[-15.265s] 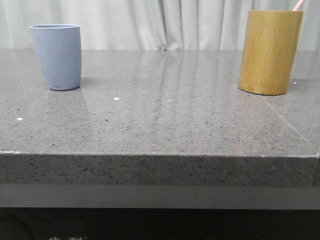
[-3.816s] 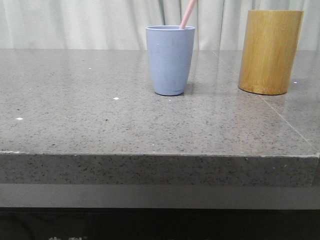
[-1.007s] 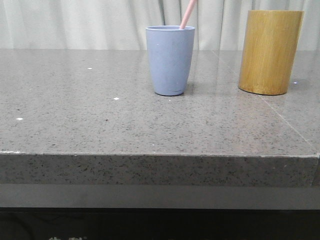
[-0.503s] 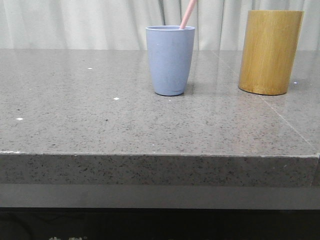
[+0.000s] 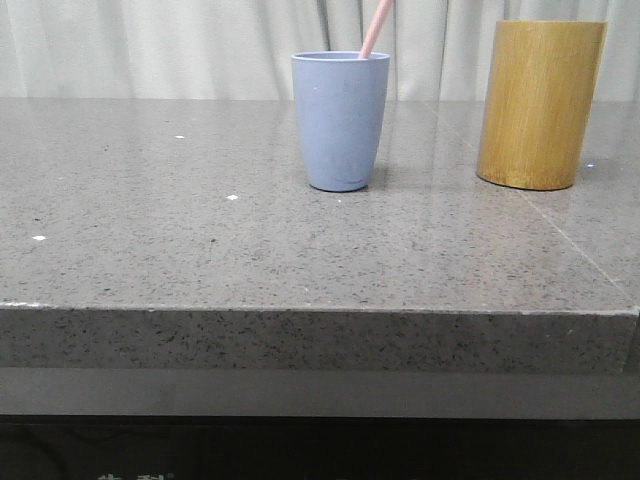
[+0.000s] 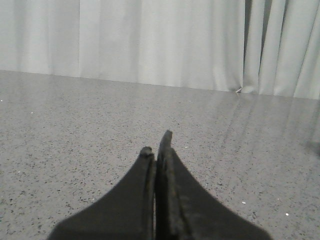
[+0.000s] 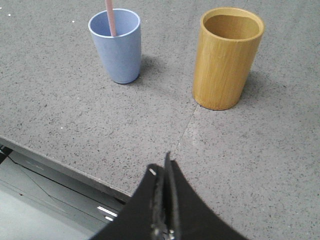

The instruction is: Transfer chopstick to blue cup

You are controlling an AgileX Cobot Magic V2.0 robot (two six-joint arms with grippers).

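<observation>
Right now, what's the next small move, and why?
Probably none beyond parking the arms: the chopstick stands in the blue cup, the bamboo holder looks empty, and the left gripper and right gripper are shut, holding nothing.

Wide open grey tabletop [image 5: 150, 230] on the left and along the front edge, while the blue cup [image 5: 340, 120] with the chopstick [image 5: 376, 27] leaning out of it and the bamboo cylinder [image 5: 540, 105] stand well apart, leaving a clear lane of stone between them.
</observation>
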